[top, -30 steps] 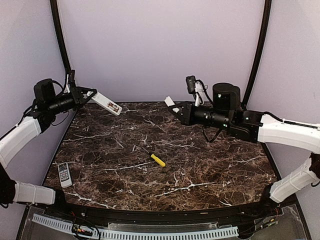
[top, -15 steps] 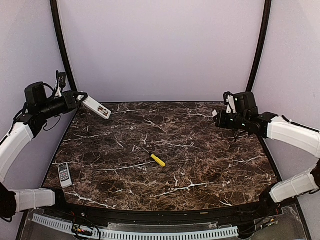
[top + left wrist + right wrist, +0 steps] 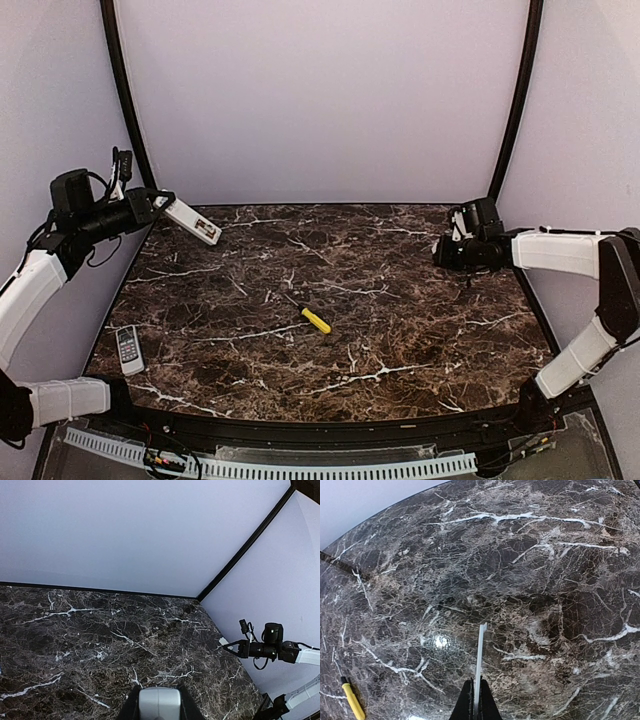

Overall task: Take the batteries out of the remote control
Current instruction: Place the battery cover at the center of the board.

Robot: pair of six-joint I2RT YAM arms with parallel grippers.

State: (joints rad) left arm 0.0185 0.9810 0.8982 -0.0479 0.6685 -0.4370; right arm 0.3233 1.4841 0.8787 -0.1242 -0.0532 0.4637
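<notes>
Left gripper (image 3: 166, 204): clamped on one end of the white remote control (image 3: 195, 221), which hangs in the air over the far-left corner of the desk (image 3: 420, 330).
Remote's free end: slants down toward the middle and carries a dark patch (image 3: 209, 231) (too small from here to tell whether cells sit in it).
Right gripper (image 3: 475, 700): pinched tight on a thin white strip (image 3: 480, 655), seen edge-on, above the desk's far right.
Screwdriver (image 3: 314, 319): yellow-handled, lying mid-desk.
Second remote (image 3: 128, 349): flat near the left edge.

Right gripper (image 3: 440, 250) carried thin white panel (image 3: 480, 665) from mid-back out to right side. Left gripper (image 3: 160, 203) drew remote (image 3: 195, 222) slightly leftward.
</notes>
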